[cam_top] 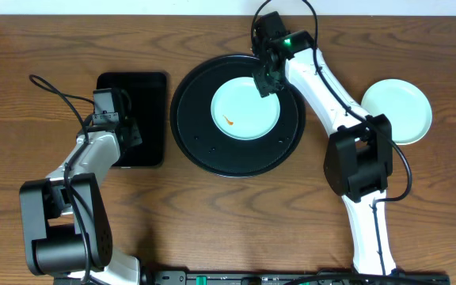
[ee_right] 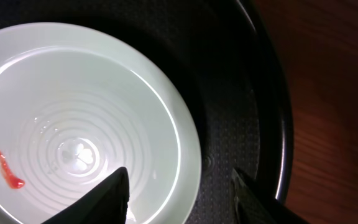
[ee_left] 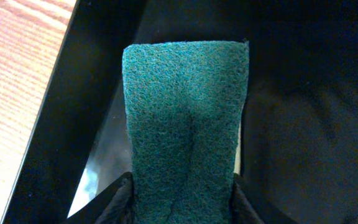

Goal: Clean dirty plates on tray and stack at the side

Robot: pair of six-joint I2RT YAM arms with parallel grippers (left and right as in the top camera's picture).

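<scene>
Left of the round tray (cam_top: 190,131), the left hand (ee_left: 180,186) is clamped on a green scouring pad (ee_left: 185,112) above a rectangular black tray (cam_top: 145,91). On the round tray, slightly right of its centre, lies a pale turquoise plate (cam_top: 250,101) bearing an orange smear (cam_top: 229,121). At the plate's far edge the right hand (ee_right: 178,174) has its fingers apart, straddling the rim. A second turquoise plate (cam_top: 398,111) rests on the counter (cam_top: 236,229), well right of the round tray.
</scene>
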